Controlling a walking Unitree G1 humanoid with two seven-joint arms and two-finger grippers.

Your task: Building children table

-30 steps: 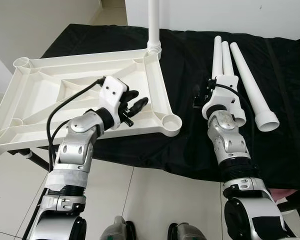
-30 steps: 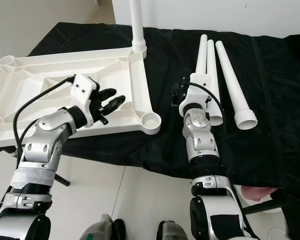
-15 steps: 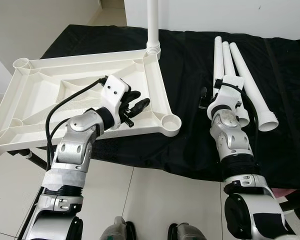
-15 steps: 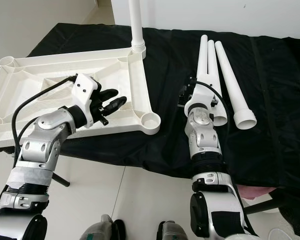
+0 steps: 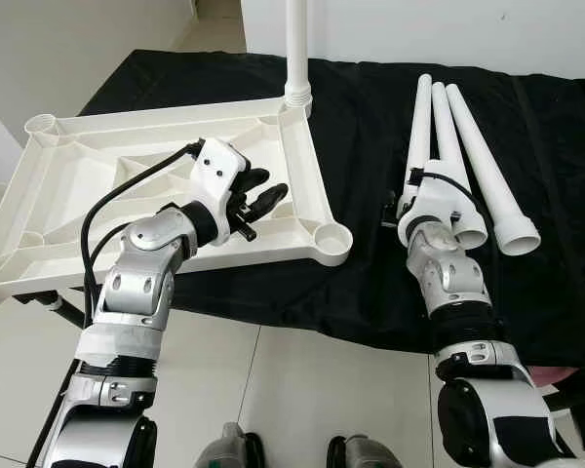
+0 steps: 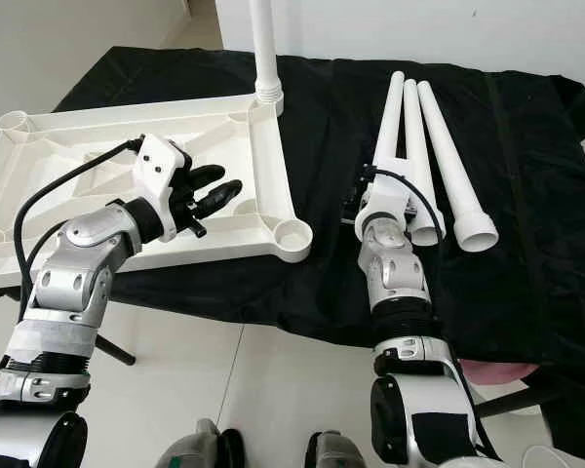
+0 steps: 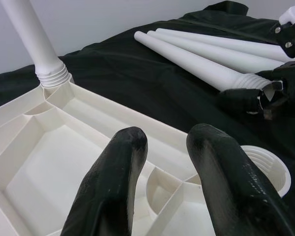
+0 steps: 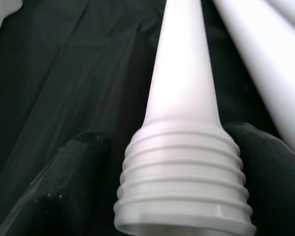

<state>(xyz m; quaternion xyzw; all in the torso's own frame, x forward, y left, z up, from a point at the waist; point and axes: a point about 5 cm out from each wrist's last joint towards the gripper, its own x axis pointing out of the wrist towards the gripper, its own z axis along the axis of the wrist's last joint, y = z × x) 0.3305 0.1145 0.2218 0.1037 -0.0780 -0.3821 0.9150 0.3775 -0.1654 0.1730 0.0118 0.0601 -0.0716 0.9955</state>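
Here: black cloth (image 5: 370,117) over the work surface, pale tiled floor (image 5: 273,390) below. Upturned white tabletop (image 5: 97,175) lying ribbed side up at left, overhanging the cloth's near edge; one white leg (image 5: 297,44) standing upright, screwed into its far right corner socket. Three loose table legs (image 5: 468,127) side by side on the cloth at right, long axes running away from the robot, threaded wide ends nearest. Left gripper (image 7: 162,167) spread open, empty, above the tabletop's near right region. Right gripper (image 8: 174,182) straddling the threaded end of the leftmost leg (image 8: 182,88), fingers on either side; firm contact not discernible.
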